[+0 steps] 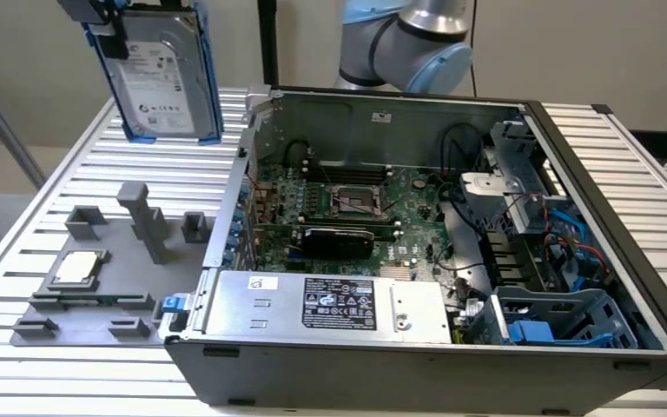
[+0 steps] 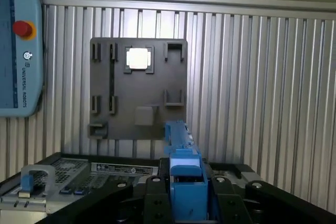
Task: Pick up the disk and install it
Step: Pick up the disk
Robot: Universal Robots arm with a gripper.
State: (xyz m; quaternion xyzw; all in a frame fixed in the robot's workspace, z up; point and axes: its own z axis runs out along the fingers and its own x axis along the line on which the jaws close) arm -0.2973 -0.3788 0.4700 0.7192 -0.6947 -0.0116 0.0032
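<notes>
— Since the disk [image 1: 162,74] hangs high over the tabletop [image 1: 67,174], is the pickup done?
— Yes; the end effector [image 2: 185,195] is clamped on its blue carrier rail. Installing is left: it hangs outside the open computer case [image 1: 426,109].

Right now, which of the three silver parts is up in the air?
The disk, blue-railed, hangs in the air; the small chip lies on the grey fixture plate and the silver box sits inside the case.
</notes>
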